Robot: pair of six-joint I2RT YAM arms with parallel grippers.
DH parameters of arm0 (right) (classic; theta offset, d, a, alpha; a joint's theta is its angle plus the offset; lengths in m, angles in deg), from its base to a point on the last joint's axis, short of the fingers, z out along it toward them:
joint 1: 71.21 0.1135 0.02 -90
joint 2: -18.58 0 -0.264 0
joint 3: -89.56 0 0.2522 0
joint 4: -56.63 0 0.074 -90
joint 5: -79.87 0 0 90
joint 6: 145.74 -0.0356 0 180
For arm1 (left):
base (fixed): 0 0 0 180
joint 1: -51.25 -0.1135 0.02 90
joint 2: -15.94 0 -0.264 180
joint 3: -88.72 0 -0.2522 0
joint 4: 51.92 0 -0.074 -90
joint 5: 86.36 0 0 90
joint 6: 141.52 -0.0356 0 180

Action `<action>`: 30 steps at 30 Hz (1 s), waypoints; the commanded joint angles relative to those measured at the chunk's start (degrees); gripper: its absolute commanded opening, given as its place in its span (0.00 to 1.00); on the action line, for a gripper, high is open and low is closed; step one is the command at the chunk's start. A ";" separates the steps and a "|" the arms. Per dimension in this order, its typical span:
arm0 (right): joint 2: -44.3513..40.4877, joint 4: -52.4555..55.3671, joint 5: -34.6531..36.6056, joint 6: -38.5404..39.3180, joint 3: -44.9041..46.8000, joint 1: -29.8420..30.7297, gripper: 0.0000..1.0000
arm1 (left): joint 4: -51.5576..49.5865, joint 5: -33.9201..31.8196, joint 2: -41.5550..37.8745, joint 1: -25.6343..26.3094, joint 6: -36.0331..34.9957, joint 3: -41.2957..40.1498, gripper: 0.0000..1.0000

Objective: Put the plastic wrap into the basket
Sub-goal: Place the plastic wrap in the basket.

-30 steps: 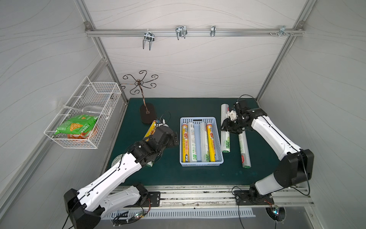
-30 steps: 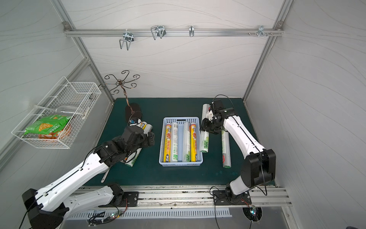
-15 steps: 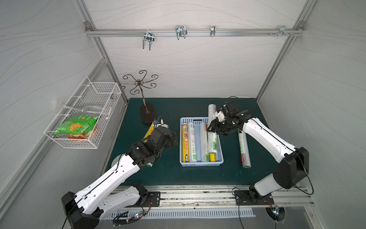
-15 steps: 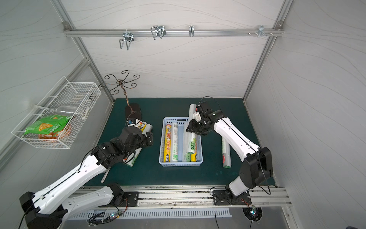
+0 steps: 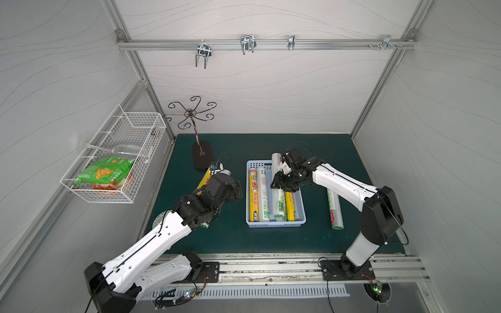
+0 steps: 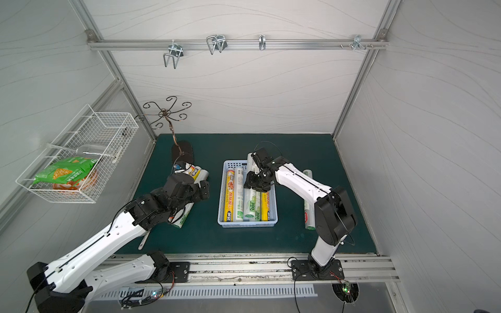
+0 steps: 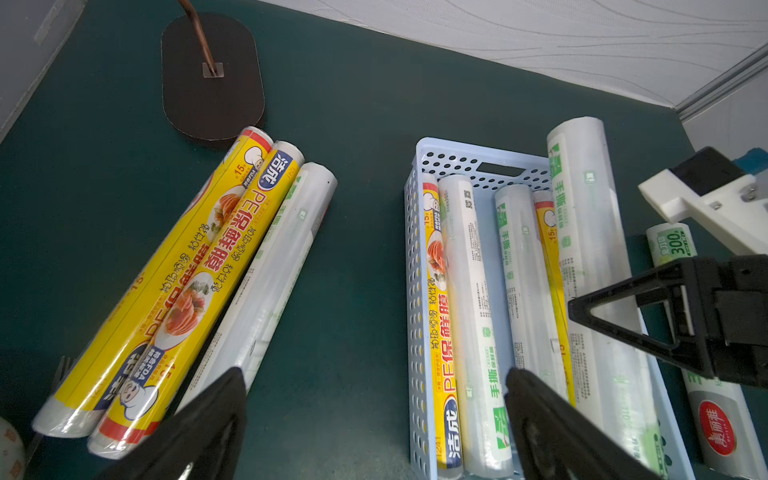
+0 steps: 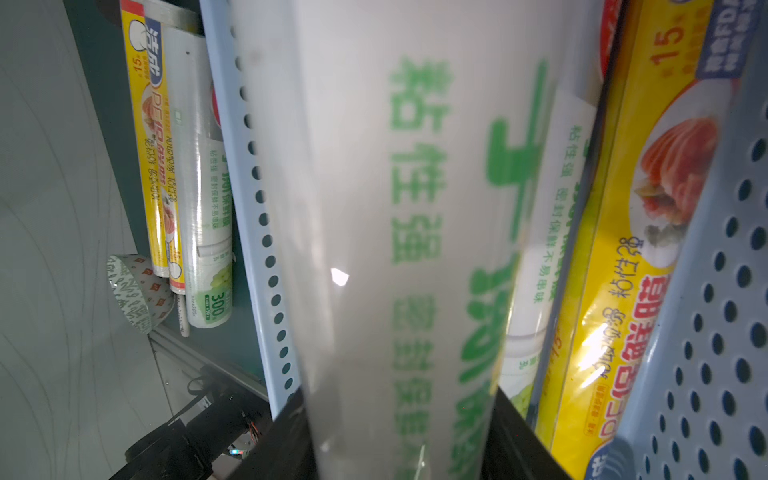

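The pale-blue basket (image 5: 275,224) (image 6: 247,223) sits mid-mat with several plastic wrap rolls lying in it, yellow (image 5: 253,195) and white (image 5: 263,195). My right gripper (image 5: 283,184) (image 8: 399,415) is shut on a white green-printed roll (image 5: 279,203) (image 7: 586,232) (image 8: 395,208). That roll hangs lengthwise over the basket, its far end past the far rim. My left gripper (image 5: 235,189) (image 7: 376,374) is open and empty above the mat, between the basket and three rolls (image 7: 199,270) (image 6: 195,172) on the left. Another roll (image 5: 334,208) lies right of the basket.
A hook stand with a dark oval base (image 5: 202,158) stands at the back left. A white wire basket (image 5: 113,162) holding snack bags hangs on the left wall. A patterned bowl (image 8: 137,291) sits at the mat's front-left edge, under my left arm.
My right gripper has carried the white roll leftward from the mat beside the basket to over the basket. My left arm has shifted only slightly.
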 commanded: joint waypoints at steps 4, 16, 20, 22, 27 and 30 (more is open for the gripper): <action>1.42 -3.89 1.07 -0.43 0.58 1.50 0.35 | 1.47 -0.05 -0.64 -0.33 0.20 -0.12 0.99; 4.30 -5.30 1.89 -0.32 2.09 2.49 0.35 | 2.48 1.25 -1.39 -0.41 0.56 -1.85 0.99; 5.30 -5.78 1.90 -0.45 2.58 3.07 0.35 | 2.25 0.99 -1.47 -0.41 0.27 -1.76 0.99; 5.82 -5.83 1.90 -0.67 2.61 3.22 0.35 | 2.14 0.85 -1.65 -0.54 0.10 -1.68 0.99; 7.19 -5.93 2.42 -0.89 2.58 3.93 0.37 | 2.13 0.72 -1.66 -0.64 -0.06 -1.75 0.99; 7.66 -5.54 2.51 -0.79 2.50 4.08 0.40 | 2.21 0.73 -1.43 -0.76 -0.06 -1.67 0.99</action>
